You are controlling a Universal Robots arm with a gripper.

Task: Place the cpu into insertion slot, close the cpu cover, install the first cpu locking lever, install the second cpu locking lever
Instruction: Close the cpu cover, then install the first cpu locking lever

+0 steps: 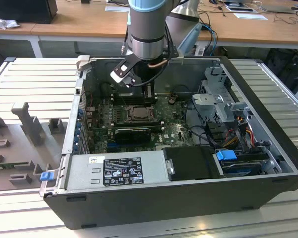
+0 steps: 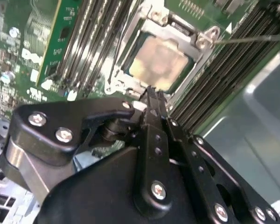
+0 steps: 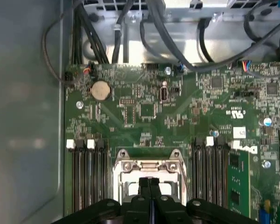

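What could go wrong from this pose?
The shut gripper sits at the insertion slot's edge beside the cpu; a slip might scrape it.
Close-set memory slots flank the insertion slot; the gripper's wide body may knock them.
A thin lever sticks out from the insertion slot's corner and could snag.

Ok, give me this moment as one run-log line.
gripper: shut, nothing held, tips at edge of insertion slot | cpu: seated in slot | cpu cover: appears down over cpu
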